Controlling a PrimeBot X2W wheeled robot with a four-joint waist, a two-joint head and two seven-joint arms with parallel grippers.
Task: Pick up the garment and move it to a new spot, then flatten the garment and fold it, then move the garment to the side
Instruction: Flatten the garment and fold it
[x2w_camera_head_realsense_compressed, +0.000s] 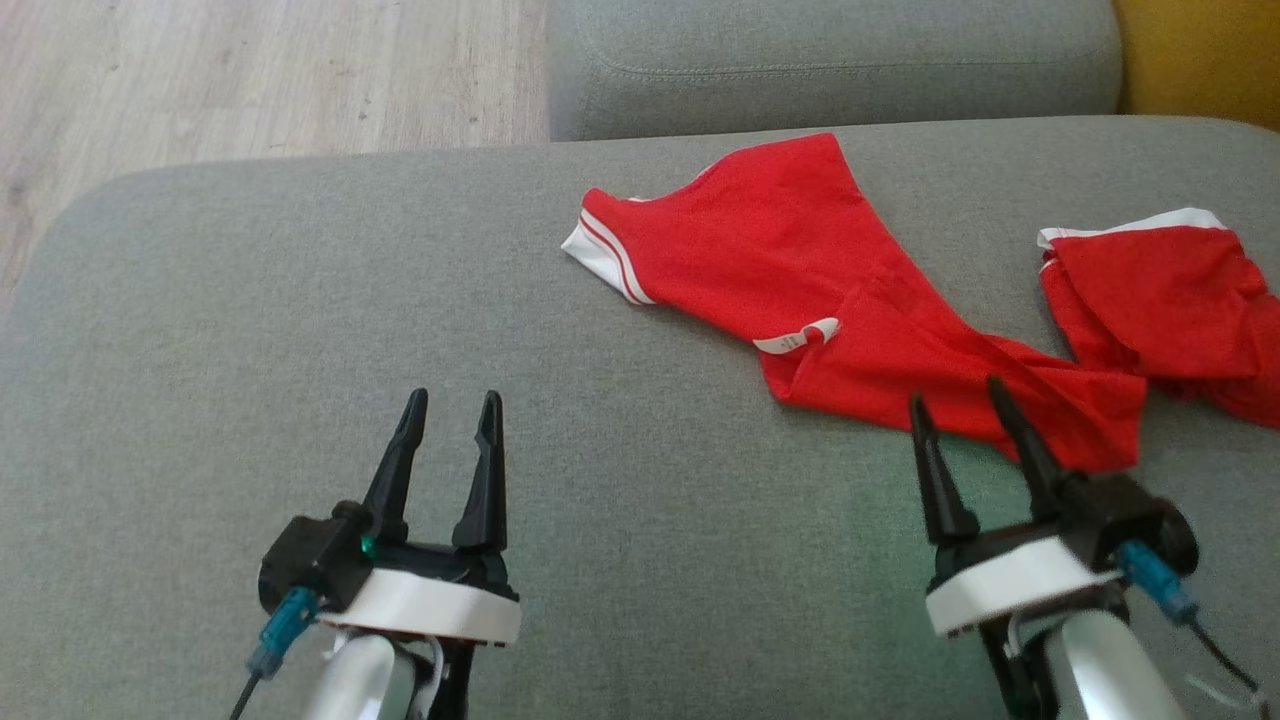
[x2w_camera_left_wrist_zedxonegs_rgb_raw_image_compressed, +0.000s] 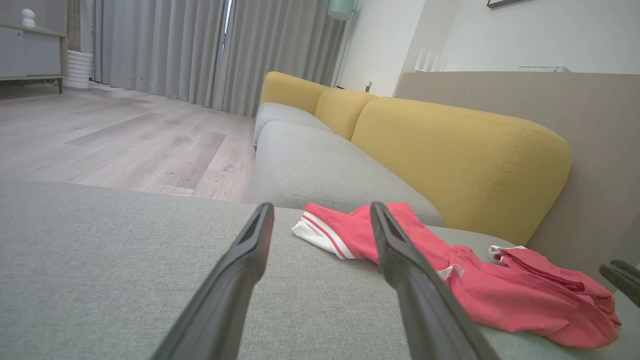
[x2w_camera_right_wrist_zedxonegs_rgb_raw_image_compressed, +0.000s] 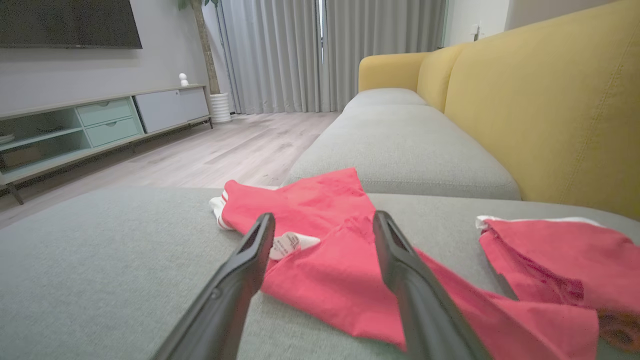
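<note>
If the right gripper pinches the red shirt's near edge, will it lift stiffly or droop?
Probably droops: the red shirt lies creased and twisted on the sofa cushion, so it looks floppy. It seems thin, likely light. One pinch may trail the striped sleeve behind.

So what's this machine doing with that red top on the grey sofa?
A two-armed robot is about to tidy a crumpled red garment with white trim, which lies unfolded on the grey fabric sofa seat. Both hands are open and empty. The right hand is poised at the garment's near edge, while the left hand hovers over bare seat off to the side. Nothing has been picked up yet.
</note>
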